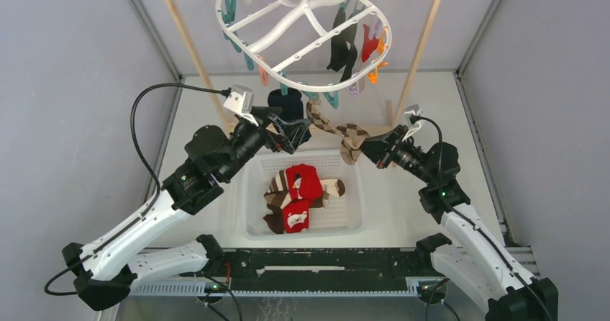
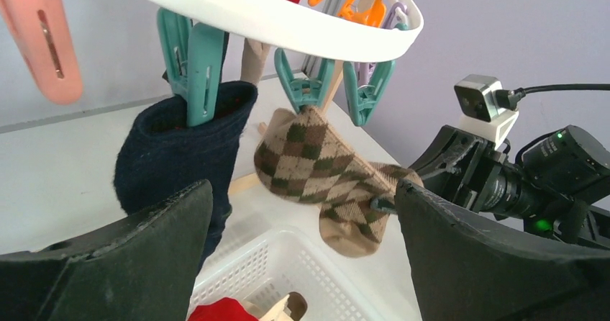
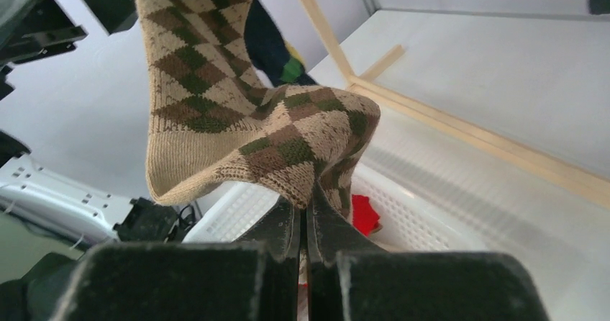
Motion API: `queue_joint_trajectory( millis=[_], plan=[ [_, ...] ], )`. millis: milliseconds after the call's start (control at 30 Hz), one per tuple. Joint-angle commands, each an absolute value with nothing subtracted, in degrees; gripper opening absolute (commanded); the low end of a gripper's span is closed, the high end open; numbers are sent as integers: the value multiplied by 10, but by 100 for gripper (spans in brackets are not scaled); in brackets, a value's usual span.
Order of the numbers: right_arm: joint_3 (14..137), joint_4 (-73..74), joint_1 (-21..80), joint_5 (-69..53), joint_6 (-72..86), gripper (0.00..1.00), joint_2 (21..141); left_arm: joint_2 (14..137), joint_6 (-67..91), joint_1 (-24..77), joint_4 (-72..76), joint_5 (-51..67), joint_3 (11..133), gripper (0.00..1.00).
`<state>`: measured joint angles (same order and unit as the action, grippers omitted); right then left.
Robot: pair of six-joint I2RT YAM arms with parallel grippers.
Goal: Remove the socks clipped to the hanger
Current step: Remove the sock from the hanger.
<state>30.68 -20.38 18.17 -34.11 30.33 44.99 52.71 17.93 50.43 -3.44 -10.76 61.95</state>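
The white oval hanger (image 1: 306, 44) hangs from the metal rod, with orange and teal clips. A tan argyle sock (image 1: 338, 128) hangs from a teal clip (image 2: 306, 91); my right gripper (image 1: 368, 150) is shut on its lower end (image 3: 288, 155). A navy sock (image 2: 180, 148) hangs from another teal clip (image 2: 194, 62), just beyond my open, empty left gripper (image 1: 296, 135), whose fingers (image 2: 108, 263) frame the basket. A black sock (image 1: 343, 44) and a red sock (image 1: 370, 42) hang at the hanger's far right. Red and brown striped socks (image 1: 298, 195) lie in the basket.
A white perforated basket (image 1: 345, 220) sits between the arms. The wooden rack's posts (image 1: 421, 47) and base bar (image 3: 460, 127) stand behind it. A pink clip (image 2: 39, 37) dangles close to the left wrist camera. Grey walls close both sides.
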Motion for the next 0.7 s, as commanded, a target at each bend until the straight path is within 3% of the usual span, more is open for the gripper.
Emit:
queue_joint_trajectory(
  millis=[0,400,667],
  plan=[
    [310,-227,219,-347,304,0,440,528,178,501,17,-96,661,100],
    [318,-232,364,-269,281,0,443,529,169,501,20,-97,670,100],
    [335,-232,407,-246,271,0,457,526,145,501,32,-120,667,100]
  ],
)
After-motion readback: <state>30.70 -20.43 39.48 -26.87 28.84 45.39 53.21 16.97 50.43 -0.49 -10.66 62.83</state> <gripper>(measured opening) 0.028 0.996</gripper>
